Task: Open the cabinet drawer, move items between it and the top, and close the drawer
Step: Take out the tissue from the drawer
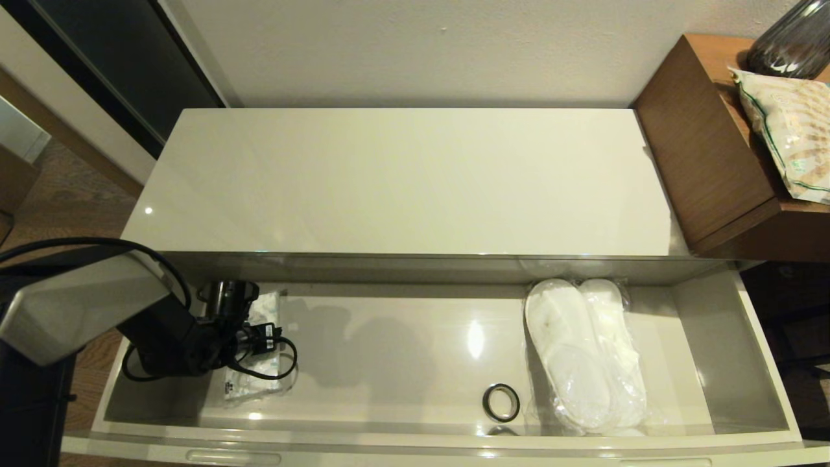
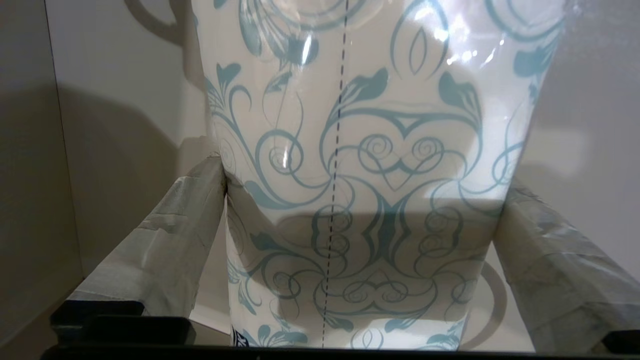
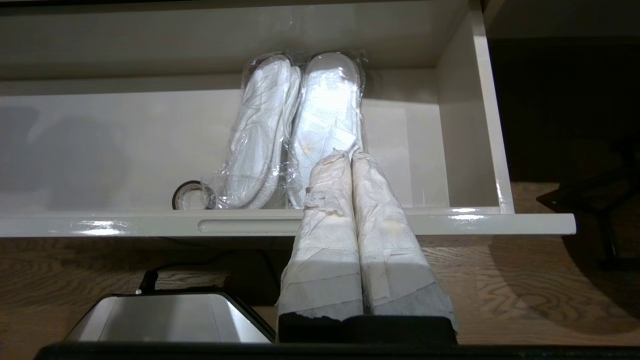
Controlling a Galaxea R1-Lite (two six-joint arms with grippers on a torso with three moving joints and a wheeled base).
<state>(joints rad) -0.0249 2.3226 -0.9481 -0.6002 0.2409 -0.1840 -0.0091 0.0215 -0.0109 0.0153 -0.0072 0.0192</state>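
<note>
Item: small flat pack point(image 2: 370, 165), white, blue-green scroll print, glossy film wrap. Location: left end of the open cabinet drawer point(image 1: 726, 337), lying flat on the drawer floor. Handling, as judged: light, soft, yielding under pressure; film likely slick, so a squeeze across the two long edges near mid-length seems the safest hold. A dashed seam runs down the face; probably best avoided as a pinch line.

Left gripper point(image 2: 360, 240): lowered into the drawer over the pack, fingers point(image 2: 175, 240) spread wide and straddling both sides of it; whether they touch the wrap cannot be told. Not yet closed.

Item: pair of slippers point(image 1: 583, 350), white, in clear plastic, at the right end of the drawer. Likely light and floppy.

Also in the drawer: black ring point(image 1: 500, 402), just beside the slippers.

The top point(image 1: 402, 181): glossy cream slab behind the drawer.

Right gripper point(image 3: 355, 170): parked in front of the drawer, fingers pressed together, holding nothing.
</note>
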